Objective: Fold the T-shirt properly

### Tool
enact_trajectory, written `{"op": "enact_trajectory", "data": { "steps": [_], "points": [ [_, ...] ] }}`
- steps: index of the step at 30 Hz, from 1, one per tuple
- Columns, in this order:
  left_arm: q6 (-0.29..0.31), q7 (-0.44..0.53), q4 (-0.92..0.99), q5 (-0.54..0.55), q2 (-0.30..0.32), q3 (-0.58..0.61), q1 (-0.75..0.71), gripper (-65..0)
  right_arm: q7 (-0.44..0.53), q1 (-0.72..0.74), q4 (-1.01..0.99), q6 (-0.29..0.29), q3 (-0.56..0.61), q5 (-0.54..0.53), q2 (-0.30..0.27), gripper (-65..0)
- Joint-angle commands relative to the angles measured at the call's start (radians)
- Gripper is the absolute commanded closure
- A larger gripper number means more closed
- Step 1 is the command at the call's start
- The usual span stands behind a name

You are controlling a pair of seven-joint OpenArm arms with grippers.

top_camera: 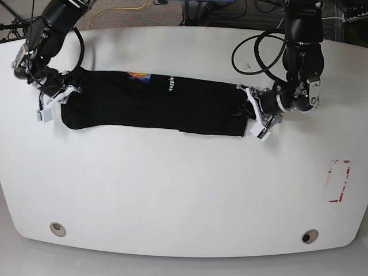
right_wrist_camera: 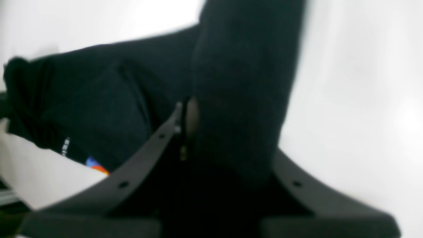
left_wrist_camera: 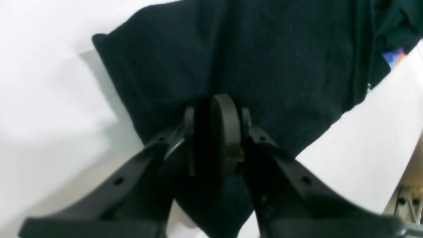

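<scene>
The black T-shirt [top_camera: 172,109] lies as a long band across the white table [top_camera: 184,190], with small white lettering [top_camera: 171,84] and a coloured print [top_camera: 138,75] near its far edge. My left gripper [top_camera: 249,112] is at the band's right end, shut on the cloth. In the left wrist view its fingers [left_wrist_camera: 226,129] pinch the T-shirt [left_wrist_camera: 264,59]. My right gripper [top_camera: 62,99] is at the band's left end. In the right wrist view the T-shirt [right_wrist_camera: 99,109] bunches up between its jaws, with one finger [right_wrist_camera: 180,119] showing and the other hidden under cloth.
A red dashed rectangle [top_camera: 339,181] is marked on the table at the right. Two round holes [top_camera: 57,229] [top_camera: 309,236] sit near the front edge. Cables [top_camera: 256,54] loop from the arm at the back right.
</scene>
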State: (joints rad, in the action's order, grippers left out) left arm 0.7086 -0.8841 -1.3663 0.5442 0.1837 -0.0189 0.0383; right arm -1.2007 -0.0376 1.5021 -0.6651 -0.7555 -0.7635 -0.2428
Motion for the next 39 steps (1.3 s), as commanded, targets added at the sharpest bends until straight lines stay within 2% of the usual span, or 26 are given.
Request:
{"op": "enact_trajectory", "data": {
  "steps": [1,4,8,14,18,24,28,32,39],
  "points": [
    [-0.010,-0.057,0.000,-0.059,0.004,0.009,-0.013,-8.2,0.002,-0.002,0.122,0.034,-0.005,-0.021,-0.017,0.0],
    [-0.010,-0.057,0.000,-0.059,0.001,0.015,-0.018,-8.2,-0.037,-0.008,0.194,0.063,-0.005,-0.021,-0.007,0.0],
    [-0.091,-0.057,0.000,-0.059,-0.026,0.058,-0.018,-8.5,-0.074,-0.008,0.289,0.077,-0.005,-0.017,0.007,0.0],
    [-0.163,-0.057,0.000,-0.055,-0.063,0.110,-0.016,-15.0,-0.109,-0.006,0.403,0.078,-0.002,-0.020,0.020,0.0],
    [-0.200,-0.057,0.000,-0.055,-0.122,0.116,-0.015,-18.9,-0.110,0.006,0.435,0.098,0.041,-0.014,0.041,0.0],
    [-0.217,-0.062,0.000,-0.055,-0.188,0.118,0.005,-19.9,-0.107,0.021,0.437,0.118,0.129,-0.014,0.061,0.0],
    [-0.217,-0.076,0.000,-0.059,-0.229,0.118,0.008,-20.0,-0.107,0.023,0.438,0.118,0.158,-0.014,0.105,0.0],
    [-0.217,-0.094,0.000,-0.059,-0.244,0.119,0.010,-20.0,-0.098,0.028,0.450,0.118,0.204,-0.011,0.127,0.0],
    [-0.217,-0.102,0.000,-0.057,-0.244,0.119,0.012,-20.0,-0.040,0.021,0.455,0.120,0.298,-0.011,0.130,0.0]
  ]
}}
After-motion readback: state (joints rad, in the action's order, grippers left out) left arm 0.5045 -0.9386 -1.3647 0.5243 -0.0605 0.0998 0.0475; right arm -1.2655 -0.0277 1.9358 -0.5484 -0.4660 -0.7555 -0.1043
